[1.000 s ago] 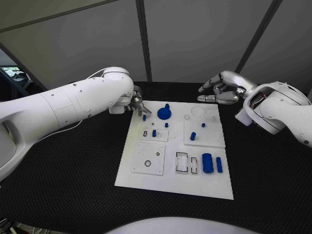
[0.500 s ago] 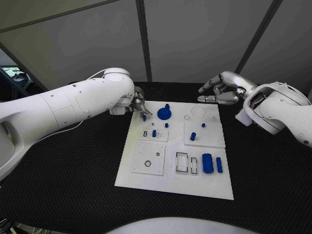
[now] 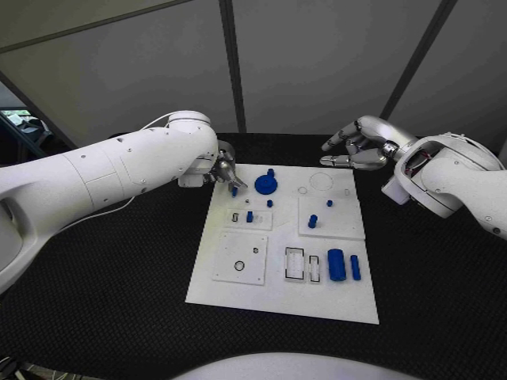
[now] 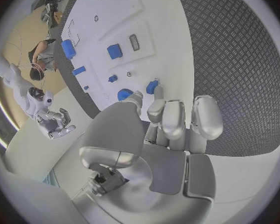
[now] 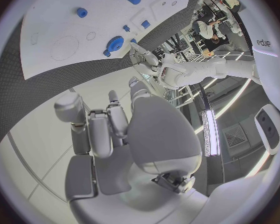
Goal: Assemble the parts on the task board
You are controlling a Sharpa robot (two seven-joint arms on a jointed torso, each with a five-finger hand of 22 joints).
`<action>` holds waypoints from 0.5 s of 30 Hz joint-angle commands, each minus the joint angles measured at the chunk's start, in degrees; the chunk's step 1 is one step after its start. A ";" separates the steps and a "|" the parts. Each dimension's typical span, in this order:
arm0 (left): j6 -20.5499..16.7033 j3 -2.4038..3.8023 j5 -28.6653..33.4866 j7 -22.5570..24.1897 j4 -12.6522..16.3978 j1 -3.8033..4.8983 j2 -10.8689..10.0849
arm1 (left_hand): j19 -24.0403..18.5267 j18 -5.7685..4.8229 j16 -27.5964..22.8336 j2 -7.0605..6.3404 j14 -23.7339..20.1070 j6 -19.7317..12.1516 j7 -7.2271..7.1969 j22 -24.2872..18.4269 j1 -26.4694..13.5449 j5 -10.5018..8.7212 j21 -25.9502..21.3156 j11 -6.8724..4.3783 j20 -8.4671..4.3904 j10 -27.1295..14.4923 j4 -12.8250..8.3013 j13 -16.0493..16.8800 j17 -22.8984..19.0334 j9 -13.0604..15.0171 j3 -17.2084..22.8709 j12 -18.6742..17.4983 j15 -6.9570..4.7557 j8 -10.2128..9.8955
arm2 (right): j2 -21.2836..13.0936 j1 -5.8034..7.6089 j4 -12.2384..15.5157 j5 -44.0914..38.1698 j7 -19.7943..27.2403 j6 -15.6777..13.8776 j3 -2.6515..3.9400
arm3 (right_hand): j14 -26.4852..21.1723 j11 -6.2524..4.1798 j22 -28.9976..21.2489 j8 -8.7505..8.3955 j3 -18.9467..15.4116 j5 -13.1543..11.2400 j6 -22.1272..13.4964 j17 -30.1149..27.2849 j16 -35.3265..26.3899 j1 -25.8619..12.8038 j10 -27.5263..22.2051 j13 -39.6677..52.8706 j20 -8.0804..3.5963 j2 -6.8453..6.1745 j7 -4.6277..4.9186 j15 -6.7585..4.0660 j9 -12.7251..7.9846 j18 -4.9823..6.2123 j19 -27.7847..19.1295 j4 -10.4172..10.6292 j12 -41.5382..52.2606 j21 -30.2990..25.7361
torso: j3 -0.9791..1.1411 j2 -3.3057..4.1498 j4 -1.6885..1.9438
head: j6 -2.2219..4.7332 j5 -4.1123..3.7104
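- Left hand [image 4: 168,129]: fingers curled together, tips at a small blue peg [image 4: 152,87].
- Task board [image 4: 159,15]: white, on black table [image 4: 233,59].
- Blue gear [image 4: 124,94] beside the thumb.
- Blue block [image 4: 114,51], blue cylinder [image 4: 68,49] farther along.

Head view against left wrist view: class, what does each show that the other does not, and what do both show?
Head view alone: the whole task board lying on the black table, with the left hand and right hand at its far end. Left wrist view alone: the left hand's fingers from behind, a small blue part just past them. Both: the round blue gear and further blue parts.
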 commanded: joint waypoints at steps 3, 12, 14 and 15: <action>0.60 0.01 0.05 -0.03 -0.08 0.06 -0.10 | 0.38 0.17 0.34 0.02 0.60 0.52 0.08 0.14 0.79 0.37 0.20 -0.23 -0.25 0.08 0.08 0.03 0.08 -0.07 0.46 0.18 0.00 0.24 | 0.02 0.10 0.02 -0.15 0.40 0.13 0.02 | 3.28 -0.18 -0.05 0.33 0.04 0.34 -0.33 3.87 -0.34 0.28 -0.37 1.32 -0.02 0.17 -0.13 -0.25 0.03 0.86 -0.25 0.30 0.29 -0.20 | -0.03 -0.01 0.04 | -0.07 0.02; 1.57 0.02 0.05 -0.35 -0.17 0.06 -0.06 | 0.47 0.14 0.40 0.07 0.65 0.69 -0.05 0.29 1.71 0.37 0.26 -0.34 -0.34 0.18 -0.04 0.02 0.12 -0.15 0.88 0.22 -0.09 0.38 | 0.06 0.10 -0.01 -0.15 0.35 0.25 0.02 | 3.28 -0.18 -0.05 0.33 0.04 0.34 -0.33 3.87 -0.34 0.28 -0.37 1.32 -0.02 0.17 -0.13 -0.25 0.03 0.86 -0.25 0.30 0.29 -0.20 | 0.01 0.02 0.01 | -0.23 -0.01; 1.78 0.02 0.05 -0.39 -0.17 0.06 -0.04 | 0.47 0.14 0.42 0.05 0.66 0.73 -0.08 0.29 1.90 0.37 0.25 -0.36 -0.35 0.20 -0.07 0.03 0.14 -0.17 0.95 0.23 -0.10 0.42 | 0.05 0.10 0.00 -0.15 0.33 0.28 0.02 | 3.28 -0.18 -0.05 0.33 0.04 0.34 -0.33 3.87 -0.34 0.28 -0.37 1.32 -0.02 0.17 -0.13 -0.25 0.03 0.86 -0.25 0.30 0.29 -0.20 | 0.00 0.02 0.02 | -0.25 -0.01; 1.88 0.02 0.05 -0.42 -0.17 0.06 -0.04 | 0.47 0.14 0.42 0.05 0.66 0.73 -0.08 0.29 1.91 0.37 0.25 -0.37 -0.36 0.20 -0.08 0.02 0.14 -0.17 0.96 0.23 -0.10 0.42 | 0.04 0.10 0.00 -0.15 0.32 0.30 0.02 | 3.28 -0.18 -0.05 0.33 0.04 0.34 -0.33 3.87 -0.34 0.28 -0.37 1.32 -0.02 0.17 -0.13 -0.25 0.03 0.86 -0.25 0.30 0.29 -0.20 | 0.00 0.02 0.02 | -0.25 -0.01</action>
